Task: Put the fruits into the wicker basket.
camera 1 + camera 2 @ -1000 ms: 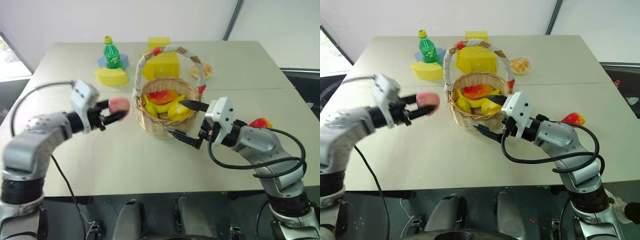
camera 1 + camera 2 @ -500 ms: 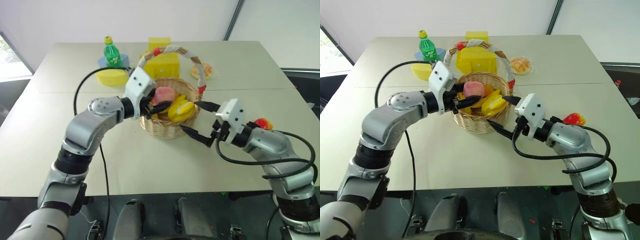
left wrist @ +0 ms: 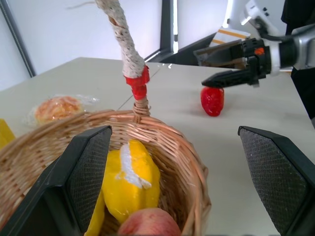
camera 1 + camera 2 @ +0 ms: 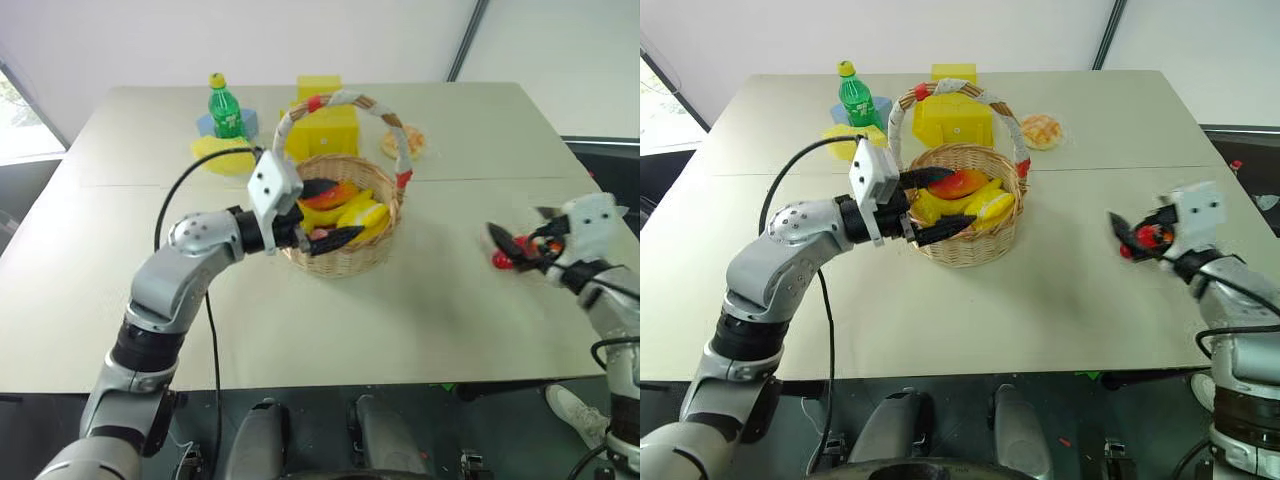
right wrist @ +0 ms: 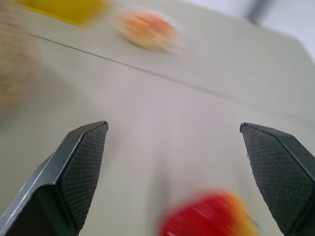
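The wicker basket (image 4: 347, 259) stands mid-table and holds a red-orange fruit (image 4: 336, 192) and a yellow lemon (image 3: 132, 182). The pink peach (image 3: 150, 224) lies loose inside it, just below my left gripper (image 4: 327, 212), which hangs open over the basket's near side with nothing between its fingers. Off to the right, a red pointed fruit (image 4: 1150, 237) sits on the table. My right gripper (image 4: 1138, 228) is open above it, and the same fruit (image 5: 206, 220) lies low in the right wrist view.
Behind the basket are a yellow box (image 4: 322, 122), a green bottle (image 4: 223, 106), a yellow foam wedge (image 4: 222, 151) and a flat orange-and-white piece (image 4: 412, 141). The table's right edge (image 4: 600, 200) runs close to my right gripper.
My left gripper carried the peach from the left to the basket, opened and let it go inside. My right arm swung from the basket's front to the red fruit on the right.
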